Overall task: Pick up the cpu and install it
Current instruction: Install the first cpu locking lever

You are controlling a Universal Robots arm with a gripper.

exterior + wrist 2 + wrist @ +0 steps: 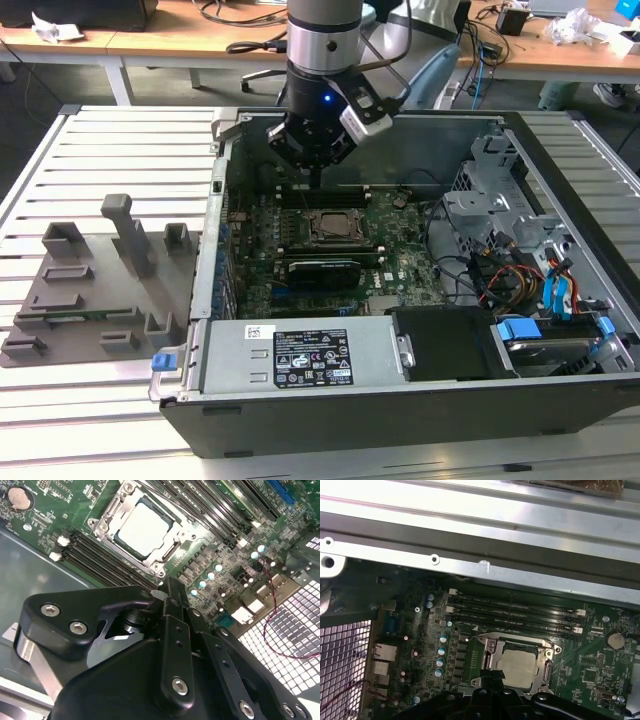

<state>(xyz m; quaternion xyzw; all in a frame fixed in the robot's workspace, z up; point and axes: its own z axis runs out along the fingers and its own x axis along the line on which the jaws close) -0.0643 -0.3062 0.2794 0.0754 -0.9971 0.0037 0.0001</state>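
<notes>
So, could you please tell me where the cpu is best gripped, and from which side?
Come straight down from above. The cpu lies flat in its socket frame, so only its metal top is exposed. Its edges sit low inside the frame, probably leaving little room to pinch.

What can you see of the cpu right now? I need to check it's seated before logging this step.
The cpu is a flat square chip with a pale silver-grey metal top and a thin darker rim. It lies flat inside the metal socket frame on the green motherboard, beside the memory slots, in both wrist views. The gripper hangs just above one edge of the socket; contact cannot be judged. Whether the cpu is fully seated cannot be told.
</notes>
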